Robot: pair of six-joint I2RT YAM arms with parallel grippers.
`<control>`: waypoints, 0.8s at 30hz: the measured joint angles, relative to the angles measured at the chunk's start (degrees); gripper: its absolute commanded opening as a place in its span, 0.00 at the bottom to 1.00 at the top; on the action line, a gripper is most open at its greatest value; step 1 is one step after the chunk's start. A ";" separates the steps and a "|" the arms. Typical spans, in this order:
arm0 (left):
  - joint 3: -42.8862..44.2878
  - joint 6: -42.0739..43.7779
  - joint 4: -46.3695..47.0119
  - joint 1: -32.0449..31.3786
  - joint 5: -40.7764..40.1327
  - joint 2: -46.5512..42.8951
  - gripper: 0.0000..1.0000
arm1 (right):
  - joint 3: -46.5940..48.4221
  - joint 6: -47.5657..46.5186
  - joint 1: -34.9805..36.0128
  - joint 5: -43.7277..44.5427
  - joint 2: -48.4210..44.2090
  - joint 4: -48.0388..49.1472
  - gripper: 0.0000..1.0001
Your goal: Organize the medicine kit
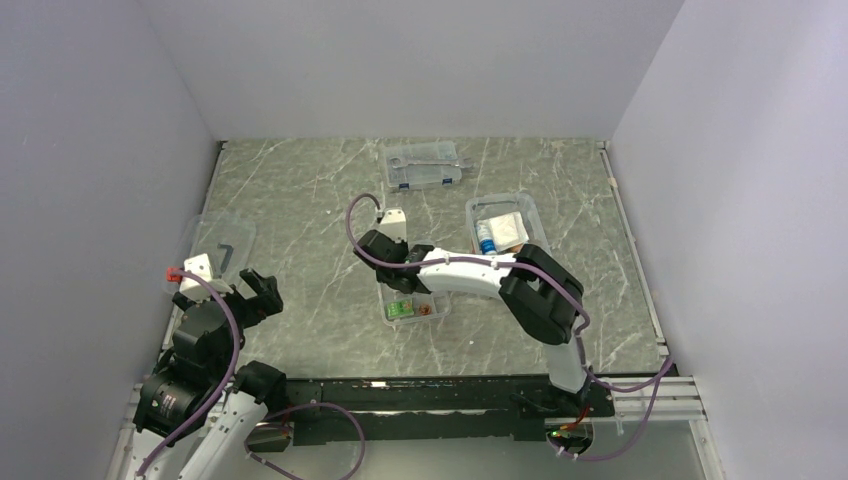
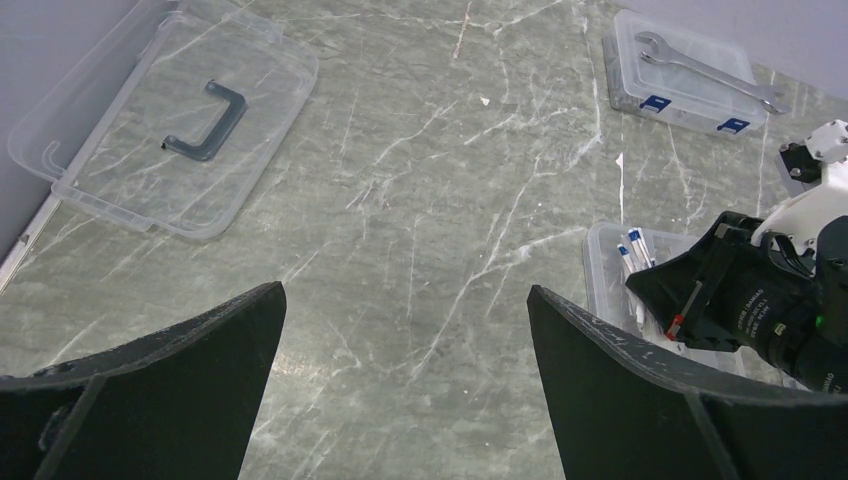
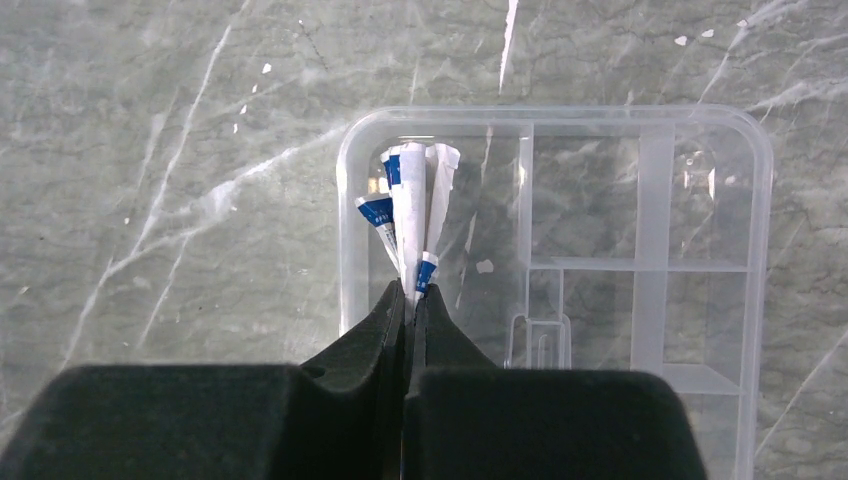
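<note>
The right gripper (image 3: 412, 300) was pinched shut on a bundle of white packets with blue ends (image 3: 410, 210). It held them over the corner compartment of the clear divided tray (image 3: 560, 115), directly beneath its fingers. The other compartments seen from the wrist looked bare. The tray lay on a grey-green marbled tabletop (image 1: 300, 200), enclosed by plain pale walls on three sides.

Beyond the right gripper and to its right sat the clear medicine box (image 1: 528, 203), with a small blue-and-white bottle (image 1: 486, 238) and white packets inside. Farther back lay a flat clear case with blue latches (image 2: 690, 95), a metal wrench (image 2: 700, 65) resting on it.

The left gripper (image 2: 402, 300) hung over bare marble with its fingers spread wide and nothing between them. Ahead of it and to its left, by the wall, lay the clear lid (image 2: 260, 90) with its dark handle (image 2: 205, 120) facing up.

From above, the right arm covered most of the tray and hid the right gripper's fingers. Small green and red items (image 1: 412, 309) at the tray's near end were too small to identify.
</note>
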 measured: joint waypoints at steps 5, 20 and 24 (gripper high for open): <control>0.00 0.00 -0.02 0.00 0.00 0.00 0.98 | 0.02 0.90 -0.22 0.79 1.09 -0.02 0.00; -0.02 0.00 0.00 0.00 0.00 0.00 0.99 | 0.02 1.84 -0.46 1.07 3.43 1.05 0.06; -0.02 0.00 0.00 0.00 0.00 0.00 0.99 | 0.02 1.92 -0.46 1.31 3.54 1.09 0.26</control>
